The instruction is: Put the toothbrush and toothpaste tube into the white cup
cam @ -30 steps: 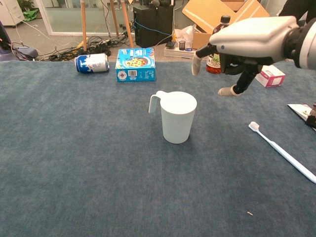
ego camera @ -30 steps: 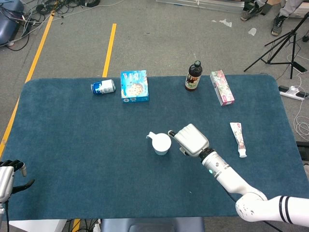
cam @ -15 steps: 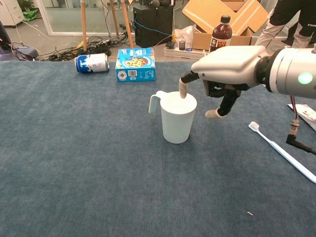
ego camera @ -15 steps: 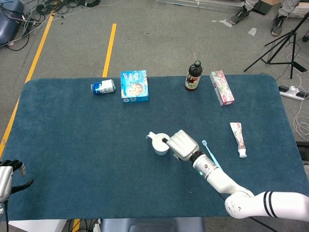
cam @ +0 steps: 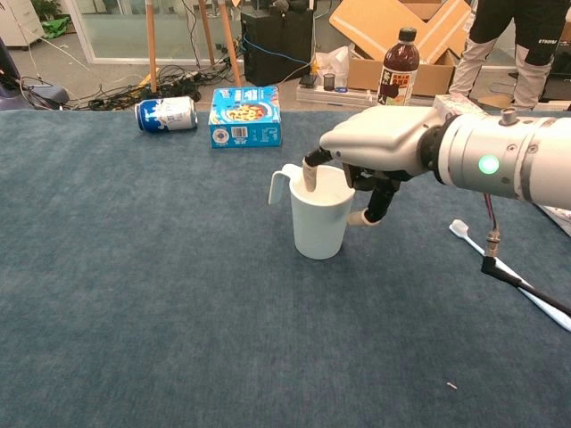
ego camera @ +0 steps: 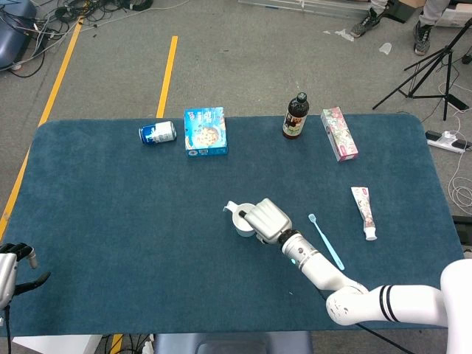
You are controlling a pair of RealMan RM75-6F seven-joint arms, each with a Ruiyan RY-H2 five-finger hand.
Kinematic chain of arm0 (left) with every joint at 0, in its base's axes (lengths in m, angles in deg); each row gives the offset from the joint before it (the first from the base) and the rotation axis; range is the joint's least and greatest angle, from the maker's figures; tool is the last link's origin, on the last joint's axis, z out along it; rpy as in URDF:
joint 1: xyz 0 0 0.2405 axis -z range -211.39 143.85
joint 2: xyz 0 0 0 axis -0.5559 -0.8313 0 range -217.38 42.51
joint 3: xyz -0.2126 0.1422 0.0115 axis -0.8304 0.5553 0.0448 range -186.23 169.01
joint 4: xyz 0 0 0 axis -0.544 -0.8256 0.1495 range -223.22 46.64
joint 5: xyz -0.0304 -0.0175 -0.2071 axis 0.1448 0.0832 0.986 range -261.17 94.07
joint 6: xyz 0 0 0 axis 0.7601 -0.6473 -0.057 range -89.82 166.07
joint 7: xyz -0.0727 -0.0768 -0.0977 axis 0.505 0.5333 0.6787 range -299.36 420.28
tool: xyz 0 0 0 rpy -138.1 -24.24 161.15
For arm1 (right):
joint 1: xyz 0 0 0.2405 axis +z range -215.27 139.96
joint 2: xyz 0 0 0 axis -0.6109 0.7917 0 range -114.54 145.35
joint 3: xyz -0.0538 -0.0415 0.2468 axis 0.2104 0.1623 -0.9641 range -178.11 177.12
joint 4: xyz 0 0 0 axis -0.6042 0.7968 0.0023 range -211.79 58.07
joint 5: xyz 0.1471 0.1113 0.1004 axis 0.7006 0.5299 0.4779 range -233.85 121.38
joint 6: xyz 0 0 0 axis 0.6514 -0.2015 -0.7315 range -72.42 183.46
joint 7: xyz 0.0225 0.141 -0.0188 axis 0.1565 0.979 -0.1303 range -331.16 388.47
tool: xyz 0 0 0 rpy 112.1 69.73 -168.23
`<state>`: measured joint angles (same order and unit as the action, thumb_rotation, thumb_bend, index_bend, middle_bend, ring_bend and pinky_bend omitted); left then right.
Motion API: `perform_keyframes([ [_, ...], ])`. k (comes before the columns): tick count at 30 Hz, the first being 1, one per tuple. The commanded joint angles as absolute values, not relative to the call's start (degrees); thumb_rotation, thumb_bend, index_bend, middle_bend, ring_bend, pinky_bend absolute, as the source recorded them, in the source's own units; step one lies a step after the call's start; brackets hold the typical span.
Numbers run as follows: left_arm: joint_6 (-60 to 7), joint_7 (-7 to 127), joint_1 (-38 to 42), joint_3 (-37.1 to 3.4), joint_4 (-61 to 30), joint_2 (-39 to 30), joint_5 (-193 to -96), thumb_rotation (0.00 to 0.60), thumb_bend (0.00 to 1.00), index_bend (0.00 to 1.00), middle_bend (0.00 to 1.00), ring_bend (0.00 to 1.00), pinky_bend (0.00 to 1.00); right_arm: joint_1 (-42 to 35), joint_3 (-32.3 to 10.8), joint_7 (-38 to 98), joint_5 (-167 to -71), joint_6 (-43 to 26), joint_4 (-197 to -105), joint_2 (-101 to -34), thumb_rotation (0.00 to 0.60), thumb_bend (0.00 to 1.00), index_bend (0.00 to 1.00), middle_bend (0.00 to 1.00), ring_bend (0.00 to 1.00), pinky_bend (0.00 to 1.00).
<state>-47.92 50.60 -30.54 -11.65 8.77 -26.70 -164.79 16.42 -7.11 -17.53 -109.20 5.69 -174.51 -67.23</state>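
the white cup (cam: 319, 217) stands upright near the middle of the blue table (ego camera: 110, 221), its handle pointing toward the robot's left. the right hand (cam: 370, 153) reaches over the cup's rim, still open: one finger dips inside the mouth on the handle side while the thumb is outside the wall on the opposite side, so the rim is between them, not yet pinched. in the head view the same right hand (ego camera: 267, 220) covers the right half of the cup (ego camera: 242, 221). the toothbrush (ego camera: 325, 241) lies flat on the table just to the right of that forearm, bristle end away from the robot; in the chest view its white head (cam: 459, 229) shows beside the wrist cable. the toothpaste tube (ego camera: 363, 212) lies flat further right, well apart from the cup, cap toward the robot. along the far edge stand a dark bottle (ego camera: 296, 116) and, beside it, a pink patterned box (ego camera: 339, 133); further left lie a blue cereal box (ego camera: 205, 131) and a blue-and-white can (ego camera: 157, 133) on its side. the left hand (ego camera: 13, 263) sits at the near left corner of the table, holding nothing, fingers apart.
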Motion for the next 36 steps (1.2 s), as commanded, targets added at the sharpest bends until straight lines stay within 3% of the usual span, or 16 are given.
perform_keyframes([
  [1, -48.07, 50.78, -30.60, -11.72, 8.89, -26.82, -164.84, 0.600, 0.00, 0.66, 0.54, 0.44, 0.41, 17.36, -7.03, -17.14, -108.32, 5.89, -172.88, -68.61, 0.600, 0.19, 0.33, 1.00, 1.00, 1.00],
  [10, -48.66, 51.37, -30.86, -11.84, 9.02, -27.29, -165.16, 0.600, 0.00, 0.66, 0.54, 0.44, 0.41, 18.83, -5.81, -16.76, -107.19, 6.11, -170.76, -70.46, 0.600, 0.20, 0.44, 1.00, 1.00, 1.00],
  [22, -48.62, 51.31, -30.95, -11.78, 9.15, -27.35, -165.29, 0.600, 0.00, 0.66, 0.54, 0.44, 0.41, 19.57, -4.94, -15.80, -107.08, 5.16, -169.89, -70.86, 0.600, 0.36, 0.54, 1.00, 1.00, 1.00],
  [36, -48.42, 51.19, -30.95, -11.82, 9.22, -27.33, -165.08, 0.600, 0.00, 0.66, 0.54, 0.44, 0.41, 19.41, -4.07, -16.00, -107.45, 3.08, -171.35, -69.11, 0.600, 0.36, 0.61, 1.00, 1.00, 1.00],
])
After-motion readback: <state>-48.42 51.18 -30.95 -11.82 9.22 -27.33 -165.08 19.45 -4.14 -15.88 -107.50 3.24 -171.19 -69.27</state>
